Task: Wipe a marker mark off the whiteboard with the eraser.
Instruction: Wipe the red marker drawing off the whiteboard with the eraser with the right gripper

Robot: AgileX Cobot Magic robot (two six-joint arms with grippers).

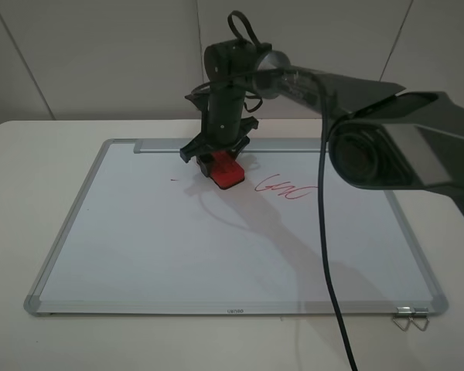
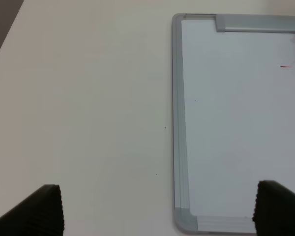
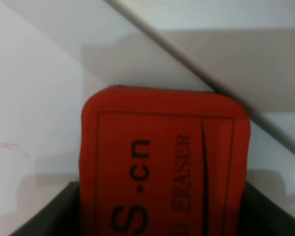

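My right tool [image 1: 219, 157] is clamped on the red eraser [image 1: 226, 173], its fingers closed on the two sides while the printed top faces my wrist camera [image 3: 164, 162]. The eraser hangs tilted, its lower end down at the whiteboard [image 1: 216, 255], though I cannot tell whether the felt presses on the surface. It sits in the far middle of the board, just in front of the silver tray strip [image 1: 286, 145] that runs along the far long edge, so there is hardly any room behind it. The marker mark [image 1: 174, 180] shows only as a tiny red dash, to the left of the eraser and apart from it, with bare white between them. On the other side, near the eraser but not touching it, lies the red zigzag scribble [image 1: 282, 188]. Toward the near edge the board is wide and bare, down to the frame and a metal clip [image 1: 411, 315] at the near right corner. My arm's black cable [image 1: 325, 232] hangs across the right half. My left tool [image 2: 157, 211] is spread wide and holds nothing, hovering over the pale worktop [image 2: 88, 98] beside the board's left frame and near corner, well away from the eraser.
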